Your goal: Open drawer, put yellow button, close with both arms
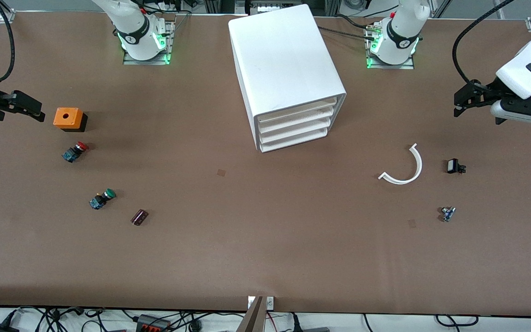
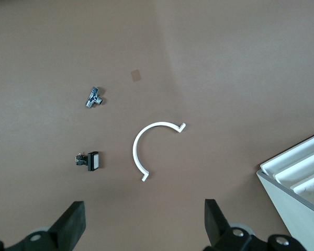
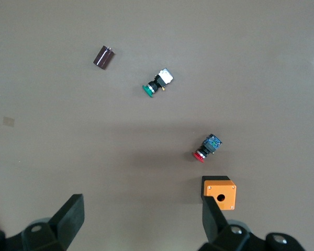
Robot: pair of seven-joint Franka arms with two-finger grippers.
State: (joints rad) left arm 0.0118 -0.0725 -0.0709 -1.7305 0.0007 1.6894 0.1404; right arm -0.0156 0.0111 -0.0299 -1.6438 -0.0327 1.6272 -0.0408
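The white drawer unit [image 1: 288, 69] stands at the middle of the table, near the arm bases, with its several drawers [image 1: 293, 127] all shut; its corner shows in the left wrist view [image 2: 298, 172]. The yellow button is in view. My left gripper [image 1: 466, 99] hangs open and empty above the table at the left arm's end; it also shows in the left wrist view [image 2: 144, 214]. My right gripper [image 1: 21, 107] hangs open and empty at the right arm's end, beside the yellow button; it also shows in the right wrist view [image 3: 142, 206].
Toward the right arm's end lie a red-capped button [image 1: 74, 151], a green-capped button [image 1: 102, 198] and a brown cylinder [image 1: 139, 217]. Toward the left arm's end lie a white curved strip [image 1: 406, 168], a small black part [image 1: 454, 166] and a small metal part [image 1: 447, 214].
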